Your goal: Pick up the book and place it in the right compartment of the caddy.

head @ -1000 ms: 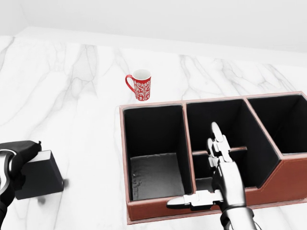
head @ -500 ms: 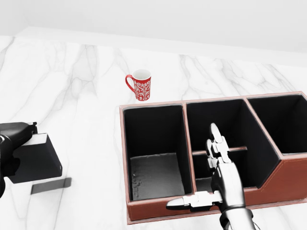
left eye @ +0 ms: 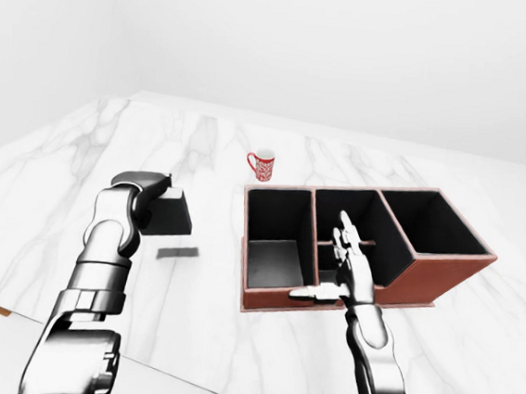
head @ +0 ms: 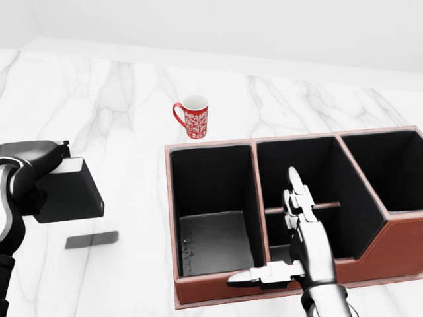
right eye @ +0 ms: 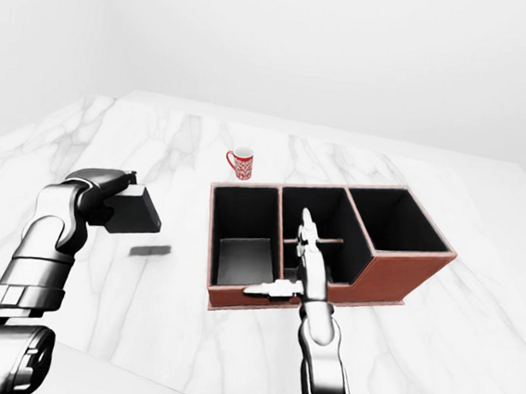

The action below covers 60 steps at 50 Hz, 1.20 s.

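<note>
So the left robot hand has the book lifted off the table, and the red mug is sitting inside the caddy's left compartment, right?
Not quite. The left robot hand does hold the book above the table, with its shadow below. But the mug stands on the table outside the caddy, beyond its far wall, as the head view shows. The left compartment holds no mug.

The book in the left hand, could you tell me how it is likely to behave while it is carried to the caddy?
The book looks stiff: it keeps a flat block shape, lifted clear above its shadow. Gripped by the left hand at one end only, it may tilt or slip. It seems light enough for one hand.
</note>
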### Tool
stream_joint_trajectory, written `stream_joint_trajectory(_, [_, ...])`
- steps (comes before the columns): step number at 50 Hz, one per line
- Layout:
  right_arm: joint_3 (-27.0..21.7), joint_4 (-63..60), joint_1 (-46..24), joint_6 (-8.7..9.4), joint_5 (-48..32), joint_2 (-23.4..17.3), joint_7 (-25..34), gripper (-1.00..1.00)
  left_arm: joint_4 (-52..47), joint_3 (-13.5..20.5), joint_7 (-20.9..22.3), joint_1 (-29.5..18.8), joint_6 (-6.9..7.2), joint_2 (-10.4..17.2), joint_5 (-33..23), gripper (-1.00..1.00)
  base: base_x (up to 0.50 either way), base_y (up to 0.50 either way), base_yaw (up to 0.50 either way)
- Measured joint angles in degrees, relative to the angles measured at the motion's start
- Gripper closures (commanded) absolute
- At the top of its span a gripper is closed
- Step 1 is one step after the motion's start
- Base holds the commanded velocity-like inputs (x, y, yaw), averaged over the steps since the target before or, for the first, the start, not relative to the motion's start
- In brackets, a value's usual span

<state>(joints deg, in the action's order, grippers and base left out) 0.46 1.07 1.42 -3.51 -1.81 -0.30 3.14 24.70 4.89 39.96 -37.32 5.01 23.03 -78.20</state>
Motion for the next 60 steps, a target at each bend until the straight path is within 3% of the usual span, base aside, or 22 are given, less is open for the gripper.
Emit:
stream_joint_trajectory(14, [0.7,-1.9,-2.6,3.73,-2.3,-0.1,-0.5,-1.00,2.2,-1.4,0.0,-2.7,0.00,-1.2,0.5,1.00,0.00,0.00,0.00])
stream_joint_trajectory(27, [1.1,-1.7,-8.4,8.42,-4.1,0.2,-0.8,-1.00,-1.8,-1.3,0.0,-1.4,-0.01,-1.5,-0.6,1.00,0.00,0.00,0.00])
stream_joint_trajectory(60, [4.1,1.0,-17.9,8.51,-7.5,3.2,-3.3,-1.00,-29.0,2.2,0.0,8.7,0.00,-3.9,-5.2,1.00,0.00,0.00,0.00])
